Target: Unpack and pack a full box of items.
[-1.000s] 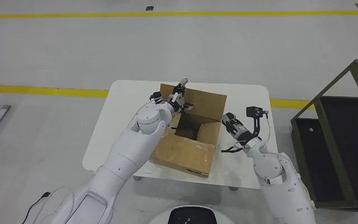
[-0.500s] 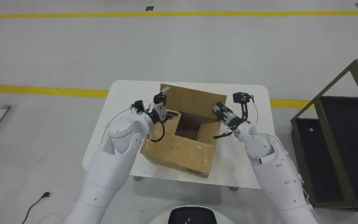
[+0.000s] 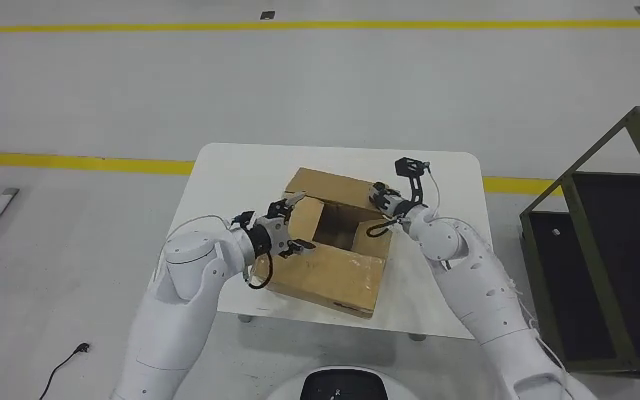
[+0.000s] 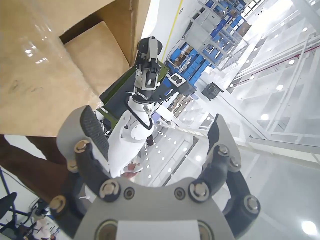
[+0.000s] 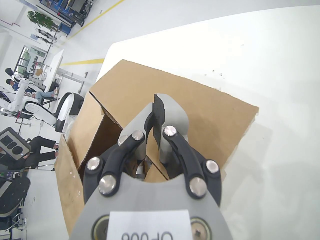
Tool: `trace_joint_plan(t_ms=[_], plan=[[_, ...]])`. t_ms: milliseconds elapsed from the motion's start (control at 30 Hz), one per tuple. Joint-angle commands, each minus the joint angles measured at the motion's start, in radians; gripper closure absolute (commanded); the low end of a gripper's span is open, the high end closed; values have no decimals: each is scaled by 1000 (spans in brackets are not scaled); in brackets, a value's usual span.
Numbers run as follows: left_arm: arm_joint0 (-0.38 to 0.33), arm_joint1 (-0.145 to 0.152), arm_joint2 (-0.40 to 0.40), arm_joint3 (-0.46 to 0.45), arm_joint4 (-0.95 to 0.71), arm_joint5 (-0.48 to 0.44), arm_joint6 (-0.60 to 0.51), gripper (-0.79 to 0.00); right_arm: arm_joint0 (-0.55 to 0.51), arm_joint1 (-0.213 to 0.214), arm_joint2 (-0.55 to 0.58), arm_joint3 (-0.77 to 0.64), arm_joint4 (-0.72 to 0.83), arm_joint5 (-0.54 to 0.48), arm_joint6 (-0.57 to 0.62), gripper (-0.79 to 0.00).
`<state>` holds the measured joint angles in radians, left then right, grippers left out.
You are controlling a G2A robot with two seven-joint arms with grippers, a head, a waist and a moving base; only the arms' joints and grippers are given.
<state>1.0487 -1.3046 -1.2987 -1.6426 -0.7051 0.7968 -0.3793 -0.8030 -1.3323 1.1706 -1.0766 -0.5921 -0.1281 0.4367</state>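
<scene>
A brown cardboard box (image 3: 330, 265) sits in the middle of the white table (image 3: 220, 180). Its far flap (image 3: 335, 188) is tipped back, away from the opening, and the left side flap (image 3: 305, 215) leans inward; a dark gap stays open in the middle. My left gripper (image 3: 293, 226) is open at the box's left side, next to that side flap; its own view has the box (image 4: 37, 51) beside its fingertips (image 4: 157, 136). My right gripper (image 3: 380, 198) is shut with nothing seen between its fingers, over the far flap's right end (image 5: 155, 116). The box's contents are hidden.
A dark green metal cart (image 3: 590, 260) stands on the floor to the right of the table. Bare tabletop lies left of the box and along its right side (image 3: 440, 290). A yellow floor line (image 3: 90, 160) runs behind the table.
The far flap, upright a second ago, has tipped back, away from the opening. My left gripper drew back from its top edge to the box's left side. My right gripper moved in over the flap.
</scene>
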Motion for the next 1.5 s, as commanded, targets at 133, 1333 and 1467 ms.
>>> trace_joint_plan(t_ms=[133, 1333, 1467], plan=[[13, -3, -1, 8, -37, -13, -2, -785, -86, 18, 56, -181, -6, -39, -32, 0], [-231, -46, 148, 373, -725, 215, 499, -785, -510, 85, 271, -614, -83, 12, 38, 0], [-231, -46, 148, 373, -725, 215, 499, -785, -503, 86, 267, -606, -75, 2, 34, 0]])
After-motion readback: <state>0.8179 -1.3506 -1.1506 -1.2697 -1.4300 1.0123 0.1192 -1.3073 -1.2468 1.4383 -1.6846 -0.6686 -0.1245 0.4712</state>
